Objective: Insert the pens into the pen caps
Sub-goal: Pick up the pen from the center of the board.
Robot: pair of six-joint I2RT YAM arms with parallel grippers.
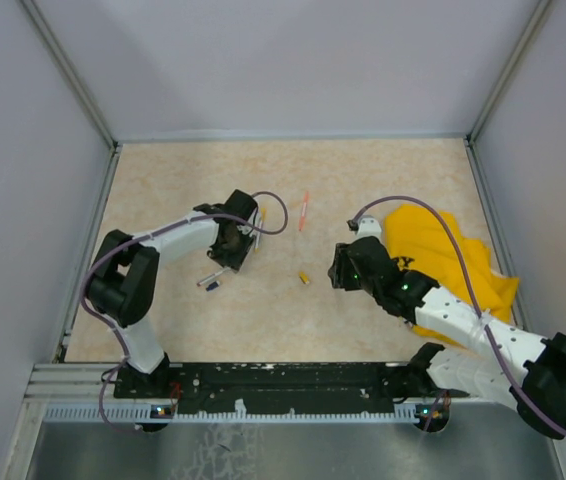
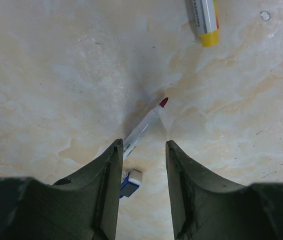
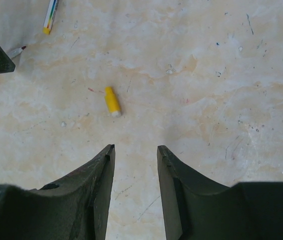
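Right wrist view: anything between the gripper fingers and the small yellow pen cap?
No. In the right wrist view, the beige marbled tabletop between the open right gripper and the stubby yellow plastic pen cap is bare, apart from faint scuffs.

Left arm (image 1: 178, 240) and right arm (image 1: 463, 318): white plastic links, black joints, a thin purple cable (image 1: 284, 215), dark wedge-shaped jaws.

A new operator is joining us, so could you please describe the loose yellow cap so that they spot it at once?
Start at the big yellow cloth on the right of the table and move left past the right gripper. On bare tabletop between the two arms lies the yellow cap. It is a stubby yellow tube lying alone, far shorter than the long pens farther back.
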